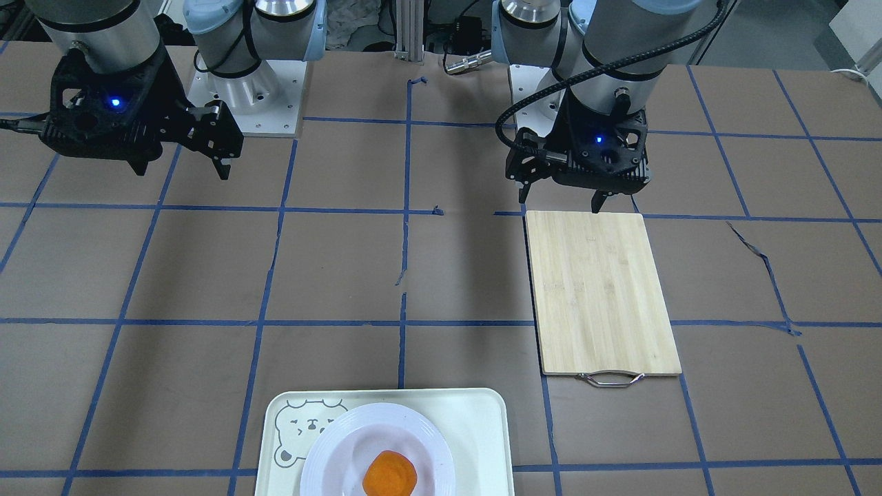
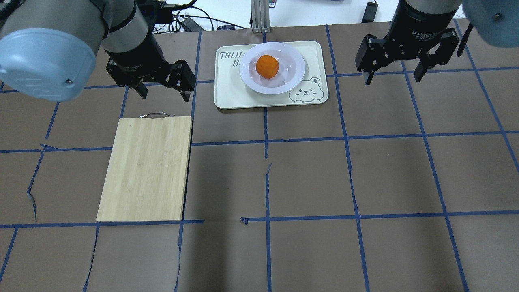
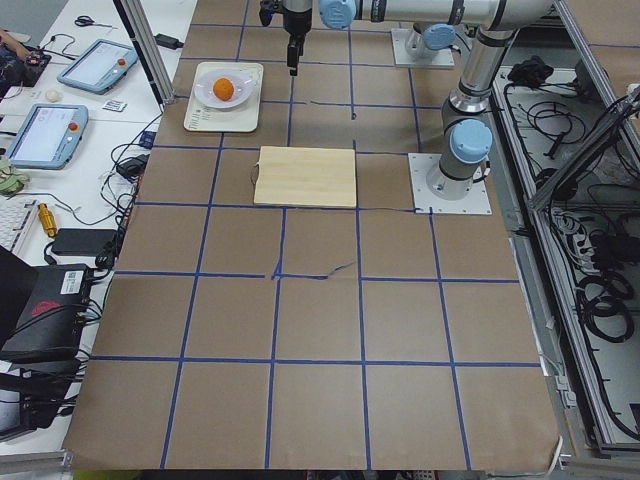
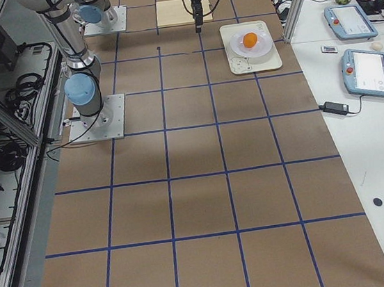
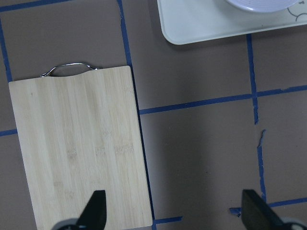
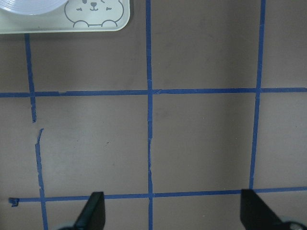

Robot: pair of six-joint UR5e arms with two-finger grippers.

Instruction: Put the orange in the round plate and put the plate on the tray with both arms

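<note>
Small dimpled orange (image 2: 267, 67) is cradled by white ridged plate (image 2: 299, 65) on mint rectangular tray (image 2: 229, 87); hence left gripper (image 2: 164, 92) and right gripper (image 2: 392, 77) are held clear, wide-jawed, empty.

Front view: bottom edge cuts the tray (image 1: 482, 420), round plate (image 1: 420, 441) & orange (image 1: 390, 475), lower parts out of frame. Overhead: plate covers part of the tray's lettering (image 2: 231, 55), only "TAIJI" & a "B" legible. Left wrist cam: just a tray corner + sliver of plate at top edge; left gripper (image 5: 175, 213) shows tips only. Right wrist cam: bear face (image 6: 93, 10) clipped at top, plate a sliver, right gripper (image 6: 170, 213) tips only. Side views: both grippers too small to judge.
</note>
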